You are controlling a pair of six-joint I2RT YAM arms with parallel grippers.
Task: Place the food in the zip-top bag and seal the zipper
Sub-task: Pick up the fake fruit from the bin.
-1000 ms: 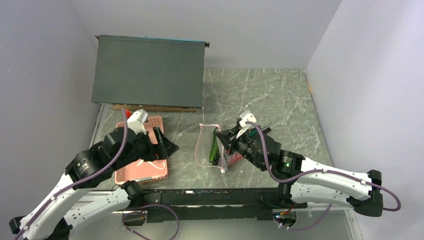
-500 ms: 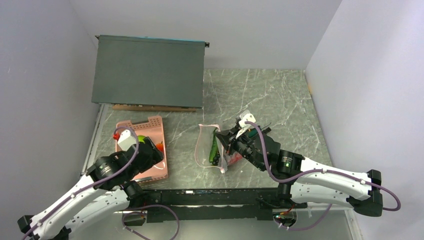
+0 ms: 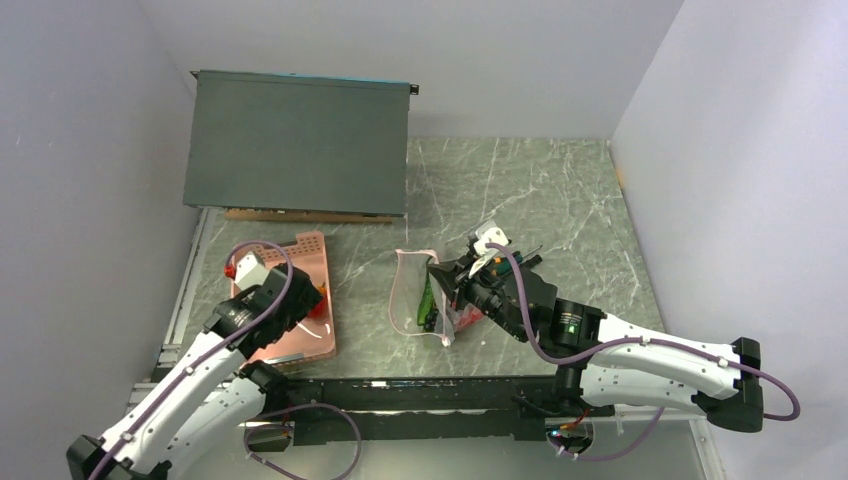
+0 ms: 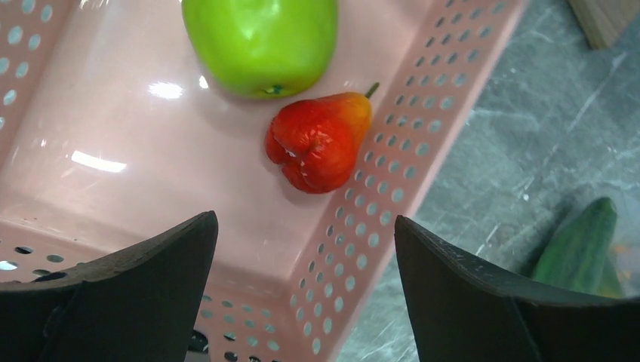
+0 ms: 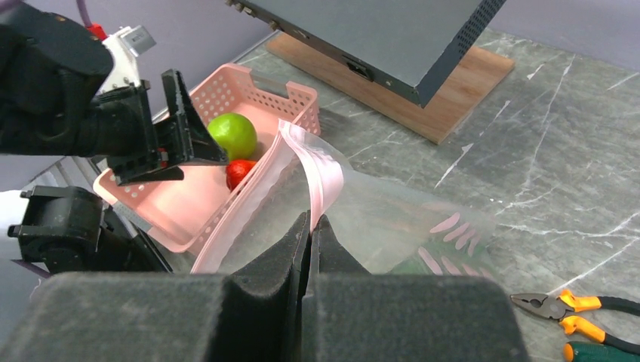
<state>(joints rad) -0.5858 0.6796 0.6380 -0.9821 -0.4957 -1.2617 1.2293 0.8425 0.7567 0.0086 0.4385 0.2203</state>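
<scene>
Two bits of the food in the pink basket (image 4: 423, 128) for starters: green apple (image 4: 260, 41) out on the floor of it, red-orange fruit (image 4: 317, 139) just beside, tucked up against the perforated side wall. Can't tell from the wrist view whether those two actually touch, but close either way.

Got the left gripper (image 4: 302, 230) hanging right over that corner of the basket, fingers spread wide with nothing between them, and the red-orange fruit sitting roughly in line with the gap.

Over on the other side, got the zip-top bag (image 5: 392, 219) propped up off the marbled table (image 3: 530, 190), mouth turned toward the basket. Right gripper (image 5: 309, 234) pinched tight on the bag's top edge, right on the zipper (image 5: 324, 177), holding that pale pink strip up so the mouth gapes.

Already some stuff inside the bag: long green pods (image 3: 428, 292) for sure, plus a dark lump lower down, maybe the grape bunch, but too small and smeared by the plastic to swear to.

Also seeing pliers (image 5: 581, 313) with orange and black handles flat on the table near the bag, and a big dark panel (image 3: 300, 140) on a wooden base behind the basket.
</scene>
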